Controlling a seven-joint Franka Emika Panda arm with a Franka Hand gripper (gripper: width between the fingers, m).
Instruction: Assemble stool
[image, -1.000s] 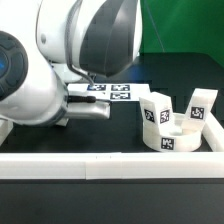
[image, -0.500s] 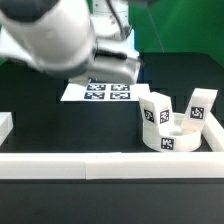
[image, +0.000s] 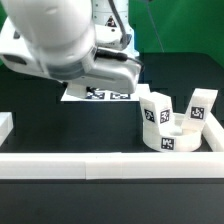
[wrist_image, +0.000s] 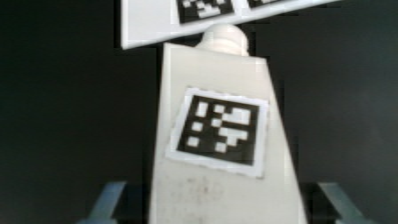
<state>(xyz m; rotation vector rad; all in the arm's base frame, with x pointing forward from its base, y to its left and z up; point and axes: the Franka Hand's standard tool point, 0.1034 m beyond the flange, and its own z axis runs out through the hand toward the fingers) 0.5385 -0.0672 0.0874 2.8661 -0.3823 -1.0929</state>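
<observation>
Black table (image: 60, 135) carrying the flat marker board (image: 108, 96) toward the rear, only partly visible. The round white seat disc (image: 168, 142) rests at the exterior view's right. A long white border rail (image: 100, 165) lies along the near edge, just beside the disc.

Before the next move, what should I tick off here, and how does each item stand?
1. Leg centred between the gripper fingers: ok.
2. Gripper closed firmly on that leg: ok; the leg is held between the fingers.
3. Peg on the leg's far end visible and unblocked: ok.
4. Seat resting flat with two fitted legs standing in it: ok.
5. Free socket on the seat located: cannot tell from the exterior view.
</observation>
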